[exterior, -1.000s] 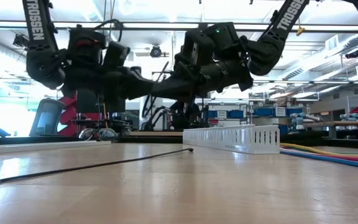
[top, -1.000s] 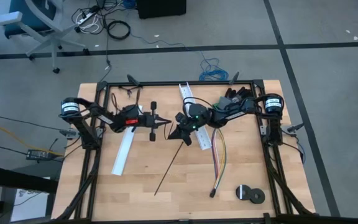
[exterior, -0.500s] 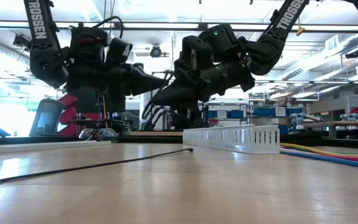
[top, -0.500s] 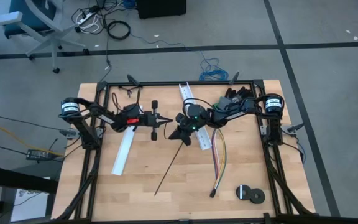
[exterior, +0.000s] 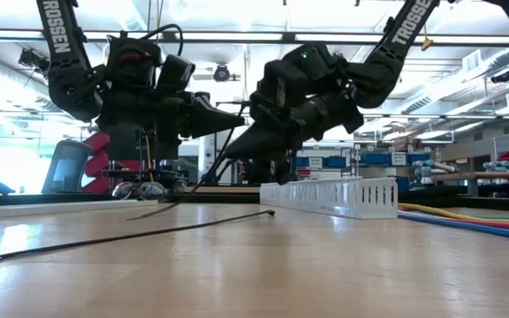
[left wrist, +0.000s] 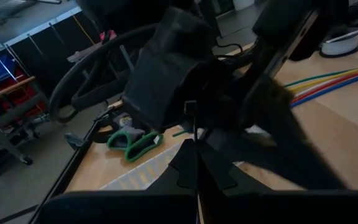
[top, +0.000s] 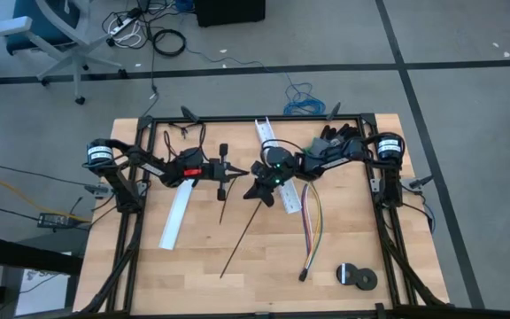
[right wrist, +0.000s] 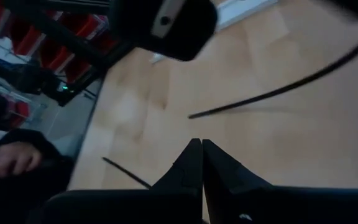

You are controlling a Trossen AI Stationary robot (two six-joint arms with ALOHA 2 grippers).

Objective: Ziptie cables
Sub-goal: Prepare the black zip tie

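Both pincers closed, left pincer (top: 237, 172) facing right pincer (top: 253, 188); white channel (top: 277, 164) under right pincer, cables (top: 311, 226) beyond, zipties (top: 242, 232) between.

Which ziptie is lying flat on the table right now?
The longer ziptie, stretched toward the table's front edge. The shorter ziptie touches down at one end only and slants up to the left gripper.

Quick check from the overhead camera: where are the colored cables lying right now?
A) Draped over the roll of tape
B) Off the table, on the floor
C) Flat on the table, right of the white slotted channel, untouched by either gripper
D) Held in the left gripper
C: the cables lie on the wood beside the white channel; both grippers, left and right, are shut away from them.
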